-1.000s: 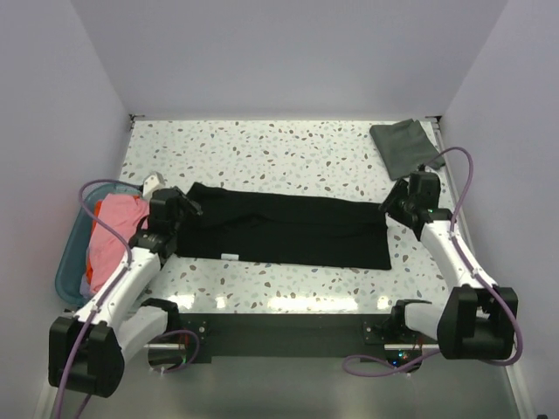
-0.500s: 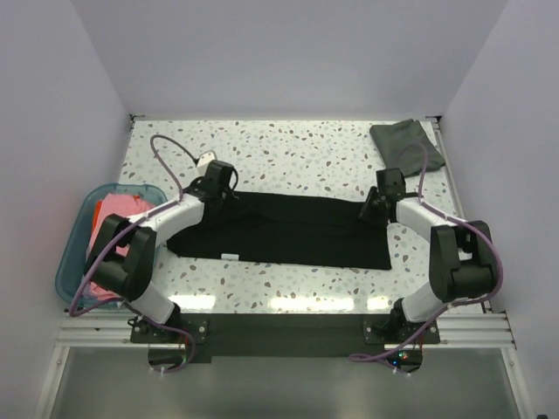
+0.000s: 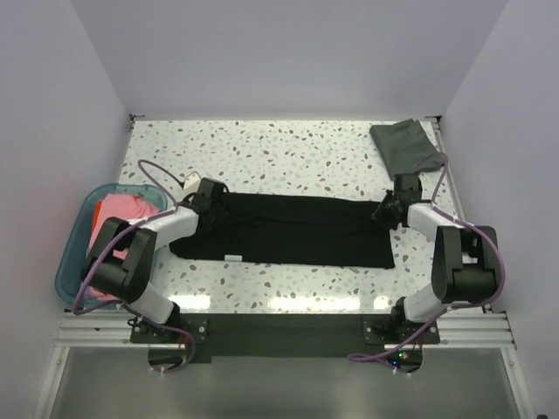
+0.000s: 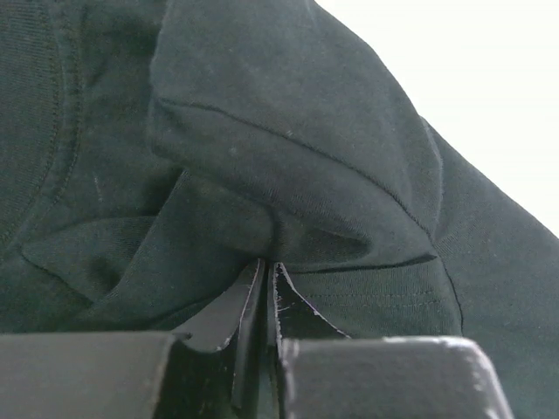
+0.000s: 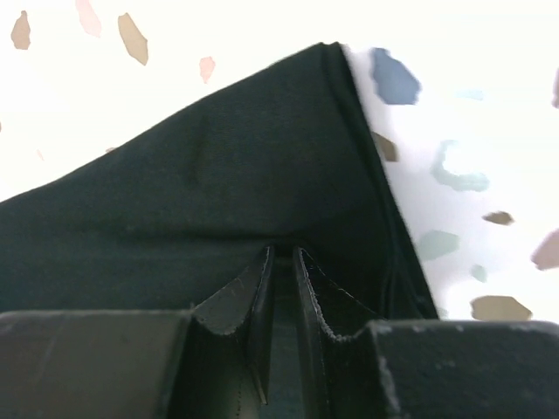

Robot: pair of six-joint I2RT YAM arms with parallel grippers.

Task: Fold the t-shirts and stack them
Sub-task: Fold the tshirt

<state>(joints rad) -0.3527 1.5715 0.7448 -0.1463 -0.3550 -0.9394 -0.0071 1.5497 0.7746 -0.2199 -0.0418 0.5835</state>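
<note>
- The black t-shirt [image 3: 288, 229] lies in a long folded band across the centre of the speckled table [image 3: 288, 153].
- The left gripper [image 4: 267, 267] pinches a bunched fold at the band's left end.
- The right gripper [image 5: 281, 256] is clamped on its right end.
- A grey-green t-shirt [image 3: 406, 147] rests at upper right.
- A pink t-shirt [image 3: 127, 211] lies in the teal tub [image 3: 68, 262] at left.

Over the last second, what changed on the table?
Both arms came down onto the two ends of the black t-shirt; the left tool and right tool now pinch its cloth. The shirt itself, the grey-green t-shirt and the teal tub stayed put.
</note>
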